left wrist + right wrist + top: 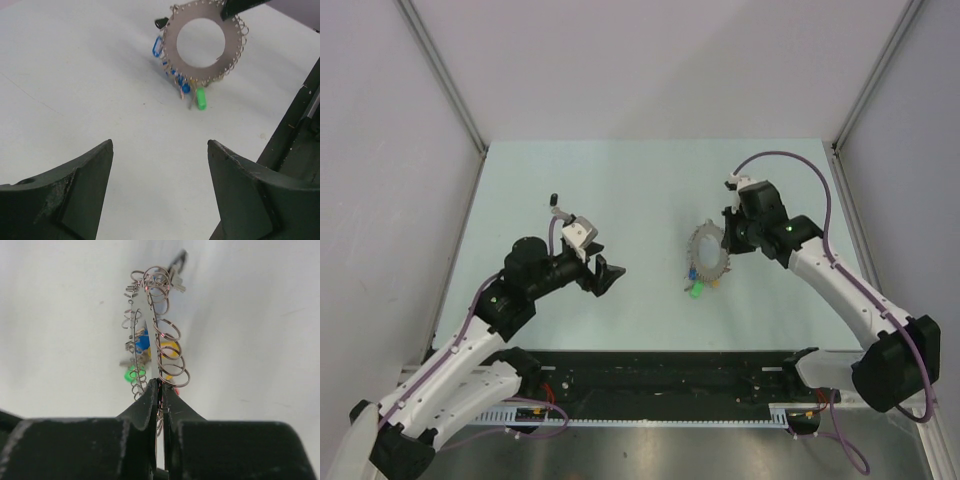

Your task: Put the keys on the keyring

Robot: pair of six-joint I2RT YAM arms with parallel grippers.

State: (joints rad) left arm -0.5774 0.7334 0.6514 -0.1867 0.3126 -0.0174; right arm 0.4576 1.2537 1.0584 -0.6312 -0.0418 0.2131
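Right gripper [159, 382] pressed shut on the rim of the keyring [170, 47], which stands on edge over the table [620, 180], right of centre. Keys [201, 98] (blue, green, yellow) hang from its lower edge, possibly touching the surface. Left gripper [605, 272] spread wide, well apart, facing it.

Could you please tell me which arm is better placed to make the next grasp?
Left. The left fingers are open, empty and facing the keyring; the right fingers are shut on the keyring's rim, so that arm is occupied.
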